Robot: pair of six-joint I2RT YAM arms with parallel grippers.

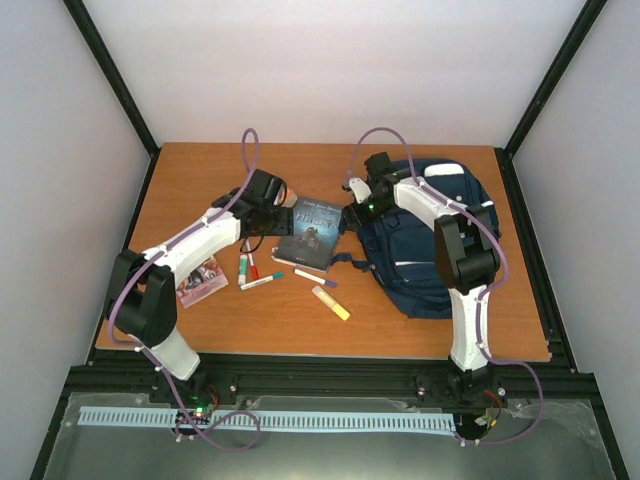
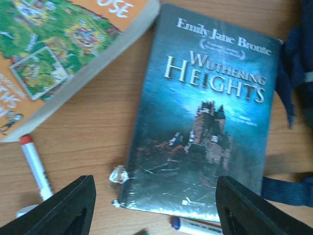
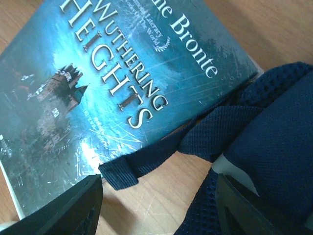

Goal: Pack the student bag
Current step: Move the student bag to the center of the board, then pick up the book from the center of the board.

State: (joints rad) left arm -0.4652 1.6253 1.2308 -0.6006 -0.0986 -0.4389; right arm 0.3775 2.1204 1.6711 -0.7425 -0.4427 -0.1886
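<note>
Wood table (image 1: 400, 330), student bag (image 1: 420, 275) rt, book (image 1: 310, 232) beside it, L gripper (image 2: 155, 183) & R gripper (image 3: 159, 183) both part open

Place: a robot lab test booth
Walls: plain white walls (image 1: 330, 70) on the left, right and far sides
Frame: black metal bars (image 1: 112, 75) up the corners
Table: wood table (image 1: 400, 330), left arm (image 1: 190, 250) and right arm (image 1: 465, 320) bolted at its near edge

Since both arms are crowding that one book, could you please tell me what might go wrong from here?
1. A strap of the student bag lies across an edge of the Wuthering Heights book; the open right gripper above it may snag the strap instead.
2. The open left gripper hovers over the same book, so the two could collide.
3. A blue-capped marker lies by the book's near edge and could be knocked away.
</note>
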